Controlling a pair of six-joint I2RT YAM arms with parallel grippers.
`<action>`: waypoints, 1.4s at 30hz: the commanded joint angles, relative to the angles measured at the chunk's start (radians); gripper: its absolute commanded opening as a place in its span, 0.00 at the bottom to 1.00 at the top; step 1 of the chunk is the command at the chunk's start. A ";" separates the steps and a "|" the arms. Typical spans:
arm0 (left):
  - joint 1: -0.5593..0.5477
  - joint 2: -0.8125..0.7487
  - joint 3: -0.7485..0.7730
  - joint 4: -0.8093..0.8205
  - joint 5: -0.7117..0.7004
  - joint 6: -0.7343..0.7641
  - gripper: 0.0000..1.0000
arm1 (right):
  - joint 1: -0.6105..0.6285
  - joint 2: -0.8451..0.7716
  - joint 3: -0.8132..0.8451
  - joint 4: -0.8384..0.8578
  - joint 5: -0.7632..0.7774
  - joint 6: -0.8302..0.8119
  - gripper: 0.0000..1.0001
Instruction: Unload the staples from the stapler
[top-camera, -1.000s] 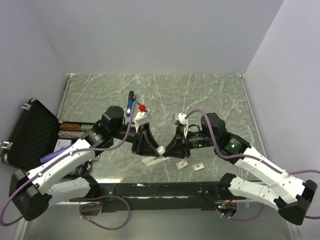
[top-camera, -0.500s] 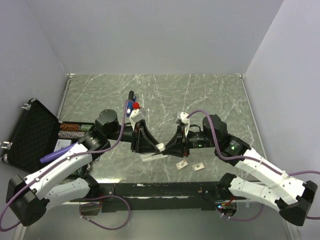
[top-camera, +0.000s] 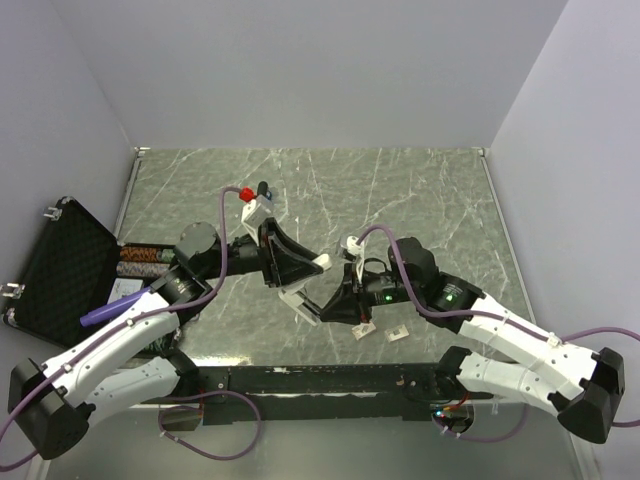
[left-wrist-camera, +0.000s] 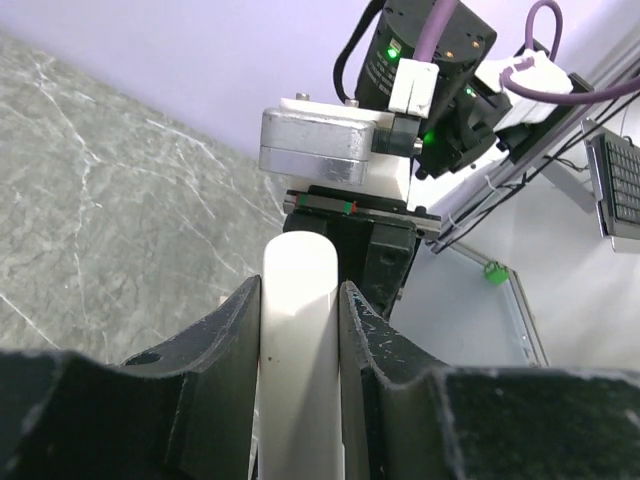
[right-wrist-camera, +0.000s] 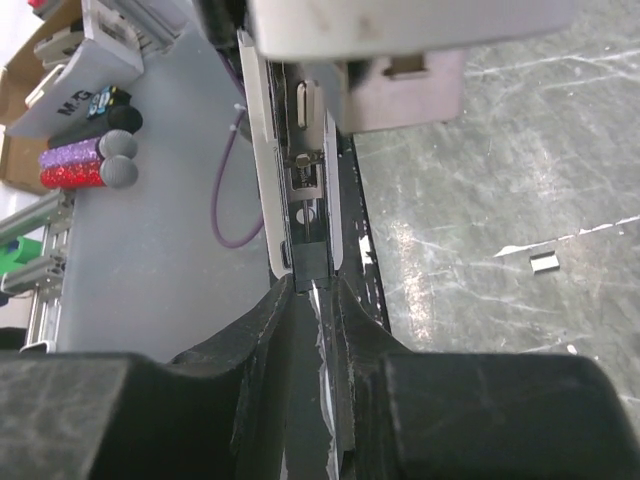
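**Two arms, one white bar.** A white bar (left-wrist-camera: 298, 262), the stapler, is gripped from two sides over the near middle of the marble table (top-camera: 420, 190). The left gripper (left-wrist-camera: 298, 296) is clamped across the white bar's rounded back, with a black finger (left-wrist-camera: 215, 340) pressed to each side. The right gripper (right-wrist-camera: 312, 286) is closed on the opposite end, its fingertips (right-wrist-camera: 270, 310) pinched on the dark end piece between the white side walls. A narrow metal channel (right-wrist-camera: 305, 180) is seen running between those walls.

A dark object is seen lying on the table farther back, just behind the left wrist, and is held by neither arm. Only its black end is clearly shown; the rest is hidden by the wrist.

Two small cards (top-camera: 365, 328) are seen on the table beside the right gripper, toward the front edge. A small silvery piece (right-wrist-camera: 545, 262) is seen on the marble, apart from the white bar; what it is cannot be told.
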 joint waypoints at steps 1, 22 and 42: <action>0.020 0.007 0.037 0.110 -0.150 0.031 0.01 | 0.035 -0.017 0.005 0.047 -0.109 0.024 0.01; -0.041 0.000 -0.067 0.225 -0.610 -0.047 0.01 | 0.065 0.144 0.102 0.267 -0.068 0.148 0.00; -0.063 -0.002 -0.053 0.181 -0.541 0.017 0.01 | 0.074 0.043 0.264 -0.118 0.424 -0.022 0.00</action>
